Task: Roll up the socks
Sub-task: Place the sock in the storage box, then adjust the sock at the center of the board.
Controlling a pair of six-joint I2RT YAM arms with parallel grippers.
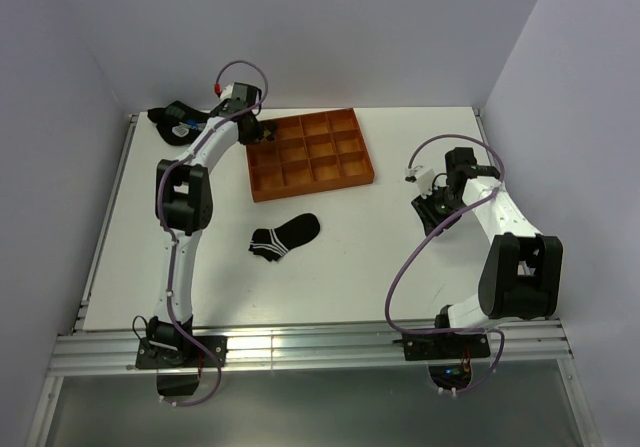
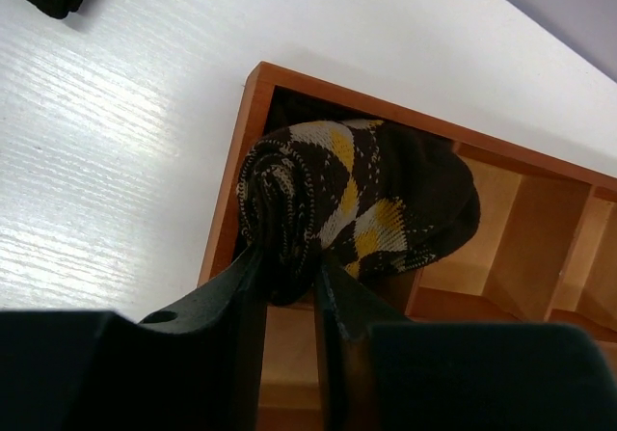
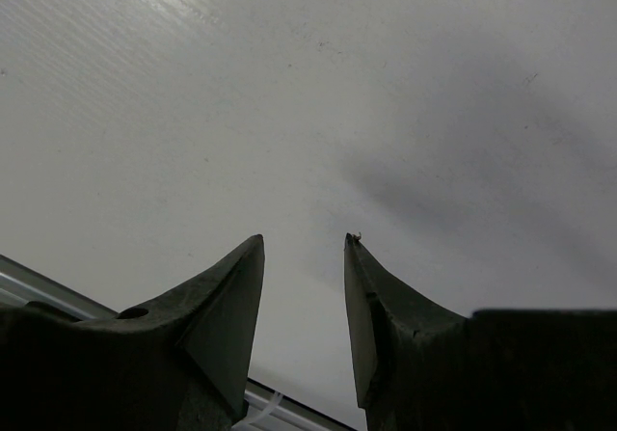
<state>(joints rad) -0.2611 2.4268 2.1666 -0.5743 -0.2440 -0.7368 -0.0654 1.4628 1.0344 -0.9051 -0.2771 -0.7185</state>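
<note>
Left of the orange tray, at the table's far corner, lies a dark sock bundle with blue and white marks, well apart from the tray's rim

At the tray's far-left corner the left gripper is clenched on the argyle sock. In the left wrist view its black fingers pinch the coiled end of the roll. The sock is a tight knit bundle, brown-black with cream and yellow diamonds and fine dotted lines, and its spiral edge faces the camera. It bulges over the corner compartment, just inside the tray's rim; whether it rests on the compartment floor I cannot tell

The tray is a shallow rectangle, smooth and hard, split by thin walls into a grid of square compartments. The other compartments in view show only their bare floors

Just in front of the tray, toward the arm bases, the ankle sock lies flat and unrolled on the white table, black with white stripes at its left end. The tabletop has a faint wood grain

Right of the tray, well apart, the right gripper hangs over bare tabletop, its fingers parted with nothing between them
</note>
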